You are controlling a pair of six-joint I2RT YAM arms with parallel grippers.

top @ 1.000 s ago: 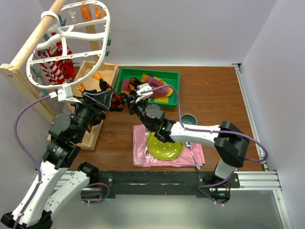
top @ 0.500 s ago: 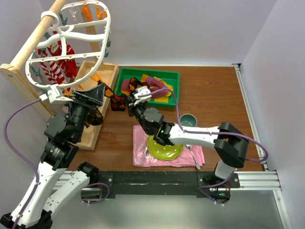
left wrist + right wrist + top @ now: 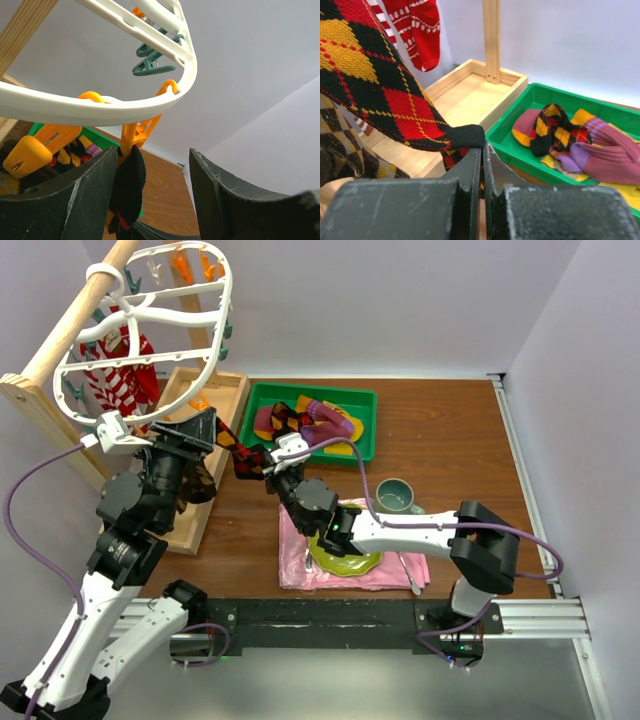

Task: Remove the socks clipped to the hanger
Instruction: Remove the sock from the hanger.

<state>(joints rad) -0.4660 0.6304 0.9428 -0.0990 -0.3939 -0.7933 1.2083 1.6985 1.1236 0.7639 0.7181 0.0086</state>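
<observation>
Right hand [image 3: 482, 152] apparently grips edge of argyle sock [image 3: 385, 85].

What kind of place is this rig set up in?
Probably a lab test cell staged as a laundry chore: plain white walls box in a wooden table, an aluminium rail edges it, and props include a clip hanger and a green tray of socks.

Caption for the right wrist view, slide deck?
Right fingers pinch the black end of an argyle sock; more socks lie in the green bin behind.
</observation>
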